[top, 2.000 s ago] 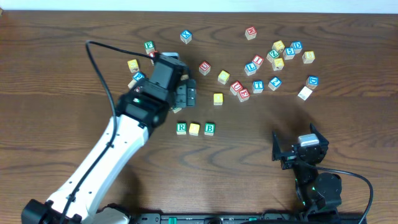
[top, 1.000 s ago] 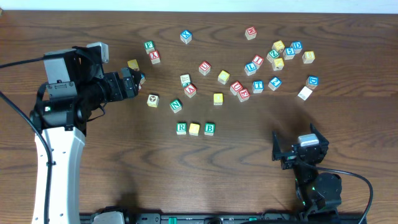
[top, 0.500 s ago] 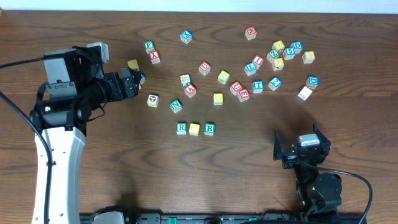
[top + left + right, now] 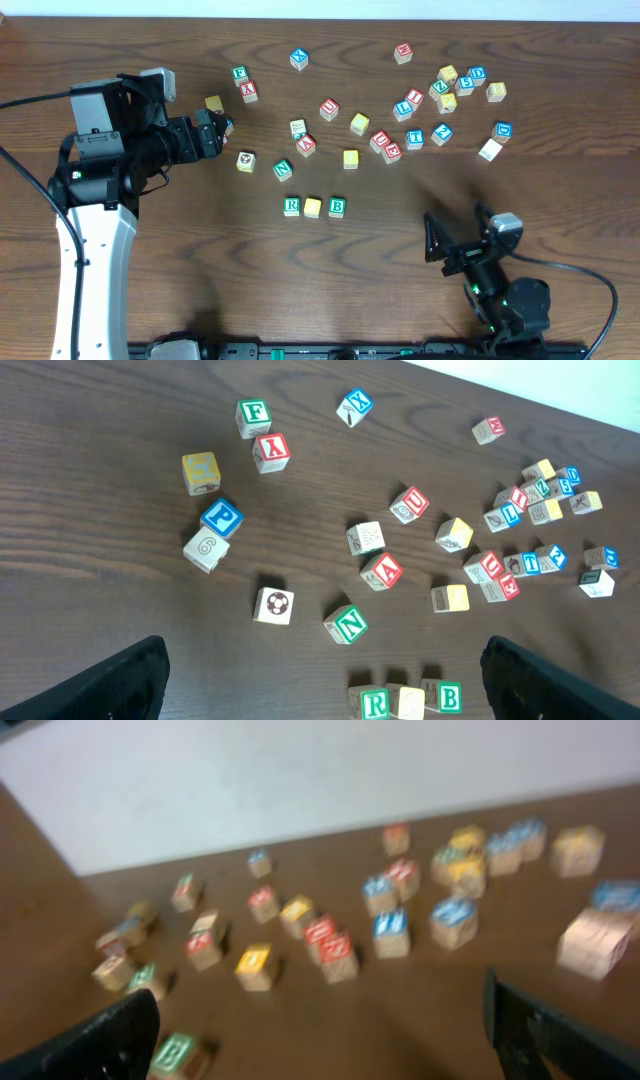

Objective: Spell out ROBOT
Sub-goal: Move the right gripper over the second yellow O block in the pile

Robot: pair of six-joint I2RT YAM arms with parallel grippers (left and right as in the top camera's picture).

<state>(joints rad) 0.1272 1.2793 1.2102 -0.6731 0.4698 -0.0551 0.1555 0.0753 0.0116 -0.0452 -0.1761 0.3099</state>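
We saw a blurred scatter of letter blocks (image 4: 325, 945) across the brown surface (image 4: 400, 1020), with a white wall (image 4: 300, 780) at 12 o'clock. Our right tool (image 4: 320, 995) gaped wide, holding nothing, and a green block (image 4: 175, 1053) sat at 7 o'clock.

On the bench (image 4: 120, 590), a green R block (image 4: 374, 704) and a green B block (image 4: 449, 697) stand in a row, with a yellow block (image 4: 411, 702) between them whose face cannot be read. Elsewhere lie a green F block (image 4: 254, 415), a red X block (image 4: 271, 450), a blue P block (image 4: 221, 517), a pale block (image 4: 205, 546) marked 6, a green N block (image 4: 349, 624), a red U block (image 4: 409, 504) and a blue T block (image 4: 415, 139).
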